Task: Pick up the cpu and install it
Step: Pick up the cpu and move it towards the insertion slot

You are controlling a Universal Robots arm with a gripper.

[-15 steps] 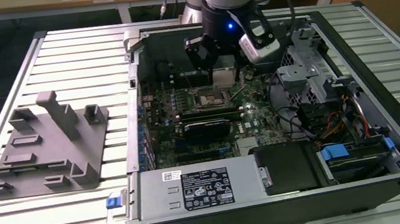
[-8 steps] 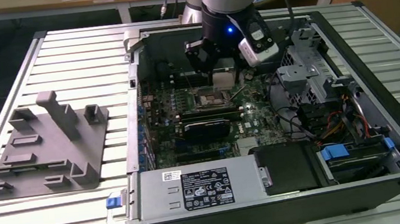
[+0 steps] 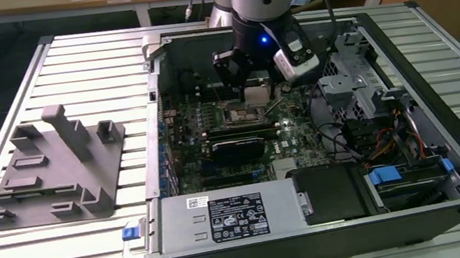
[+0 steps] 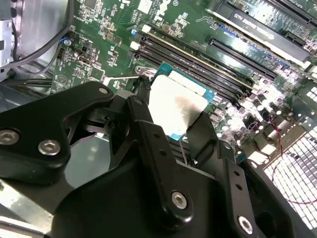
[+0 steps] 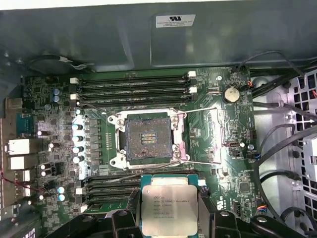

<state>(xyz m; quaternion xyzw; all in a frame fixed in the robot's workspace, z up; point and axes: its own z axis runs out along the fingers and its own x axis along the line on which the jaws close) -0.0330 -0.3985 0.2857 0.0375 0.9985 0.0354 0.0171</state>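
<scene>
My gripper (image 3: 256, 92) hangs inside the open computer case, shut on the cpu (image 5: 169, 210), a flat square chip with a silver top and a thin blue-green edge. In the second wrist view, black fingers (image 4: 144, 119) press two opposite sides of the cpu (image 4: 177, 105). In the first wrist view, the black-framed socket (image 5: 148, 140) lies open on the green motherboard, its metal frame and lever raised. The chip is held level above the board, a little to one side of the socket and apart from it.
The case (image 3: 155, 118) lies on its side on a slatted metal table. Memory slots (image 5: 133, 87) flank the socket. A grey power supply (image 3: 222, 217) and a drive cage with cables (image 3: 364, 87) crowd the case. A grey fixture with upright posts (image 3: 52, 169) sits at the exterior view's left.
</scene>
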